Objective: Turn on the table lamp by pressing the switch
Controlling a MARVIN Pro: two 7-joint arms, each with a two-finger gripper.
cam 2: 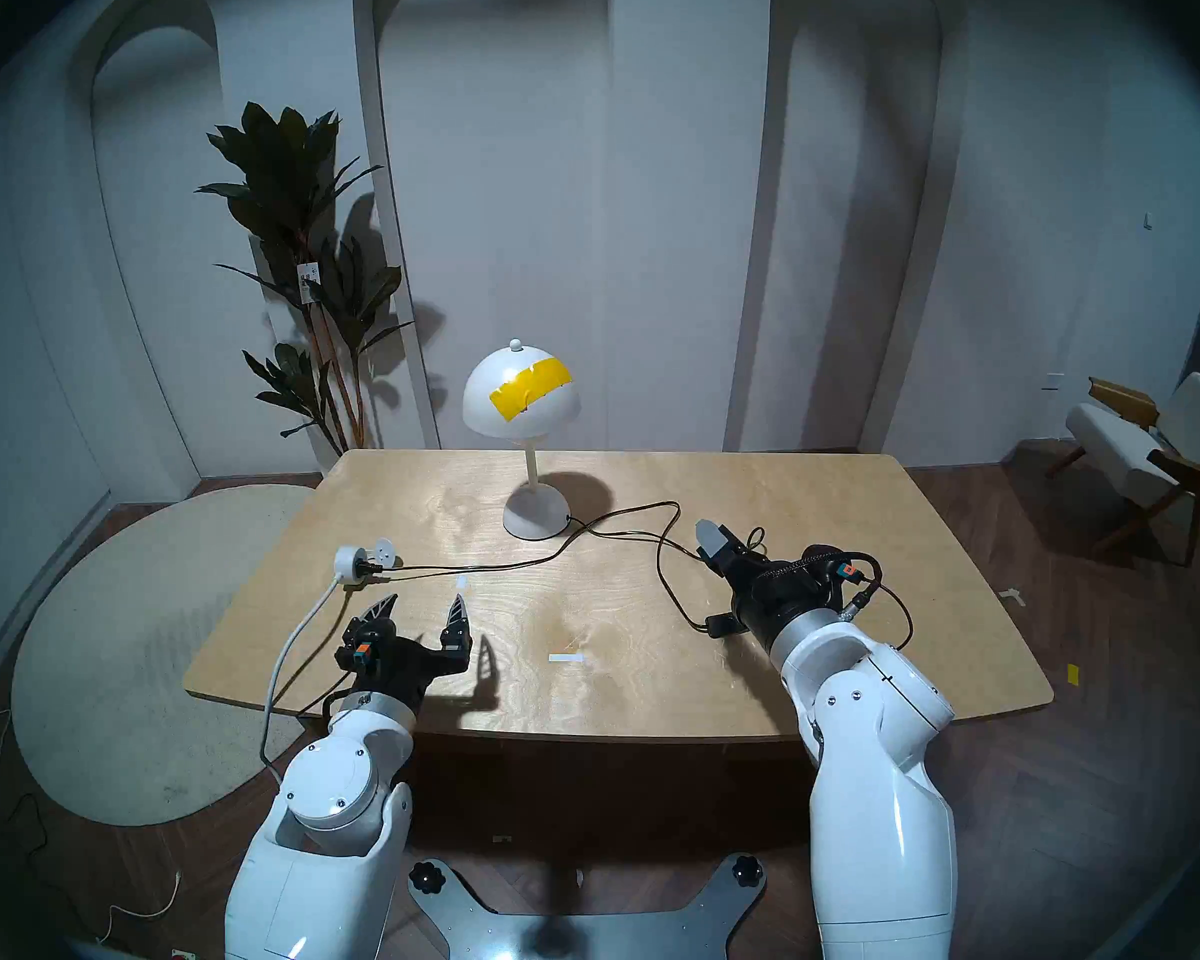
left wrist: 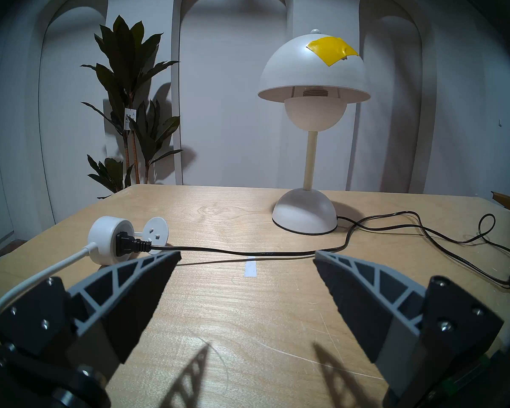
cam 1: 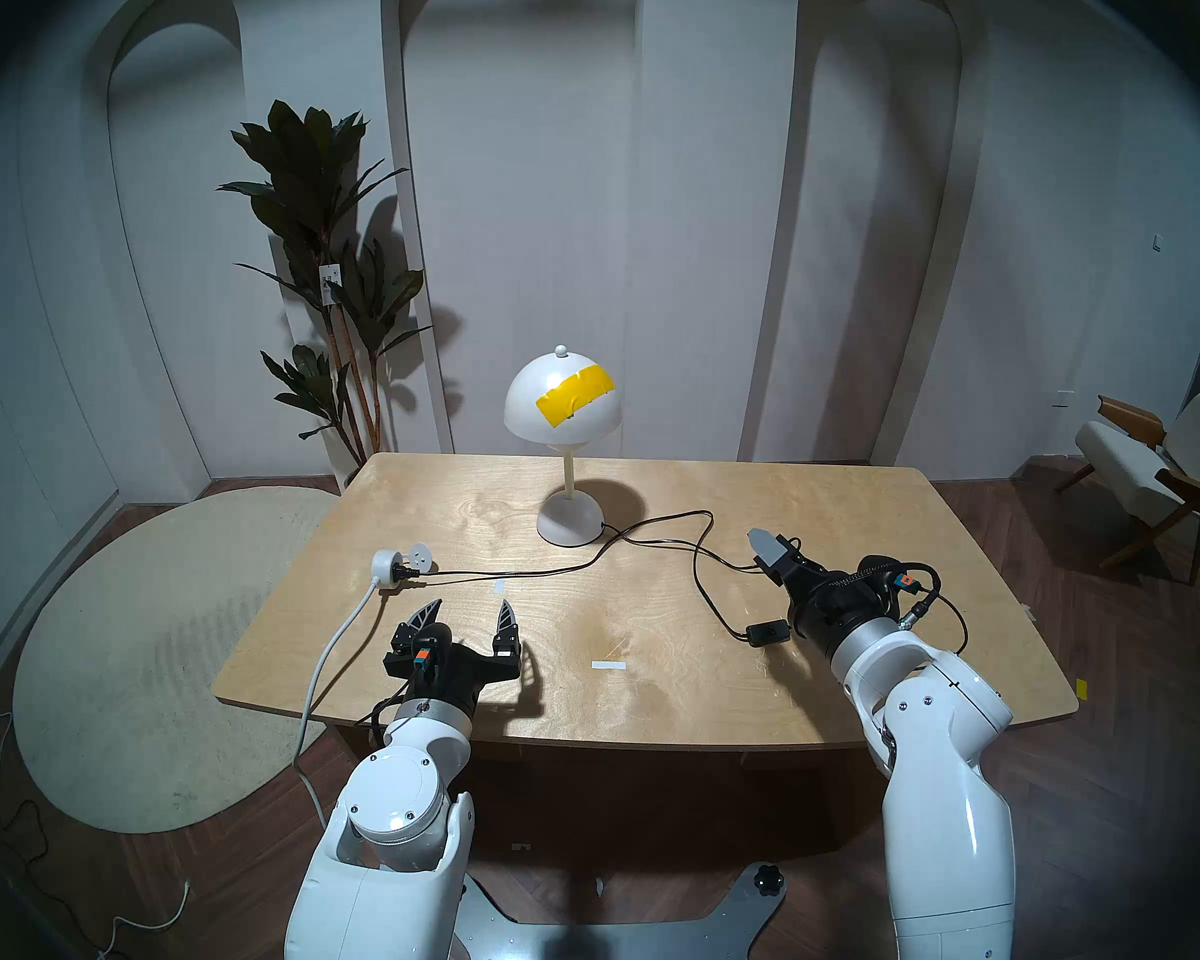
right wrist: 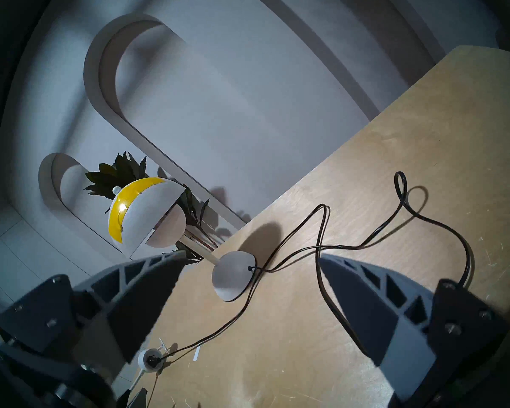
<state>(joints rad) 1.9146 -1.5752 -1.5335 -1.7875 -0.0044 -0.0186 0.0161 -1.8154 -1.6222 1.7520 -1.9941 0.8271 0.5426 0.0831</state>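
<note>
- Bench [cam 1: 826,661]: pale plywood top with rounded corners, carrying every item below.
- Table lamp [cam 1: 561,404]: white, mushroom-shaped, upright at about 12 o'clock on the bench; dome shade with a yellow tape strip [cam 1: 575,396], slim stem, half-dome base. Bulb showed no glow in the left wrist view.
- Right claw [cam 1: 772,551]: at about 3 o'clock on the bench, rolled on its side and pointing toward the lamp. In the right wrist view its fingers stood well apart with nothing between them; thin cable lay on the wood beneath.
- Left claw [cam 1: 469,612]: at about 7 o'clock, near the front edge, jaws spread wide and empty, just above the wood.
- Socket adapter [cam 1: 393,564]: round, white, at about 9 o'clock, white cable [cam 1: 320,668] running off the front-left edge; a black plug seated in its side.
- Black cable [cam 1: 659,529]: thin, looping from the lamp base out to 3 o'clock and back across to the plug.
- Switch [cam 1: 767,633]: small black oblong on the black cable, lying flat at about 4 o'clock, just beside the right wrist, behind the claw's fingertips; not touched by them.
- White tape marks [cam 1: 607,665]: two short strips on the wood, one near centre front, one near the plug.
</note>
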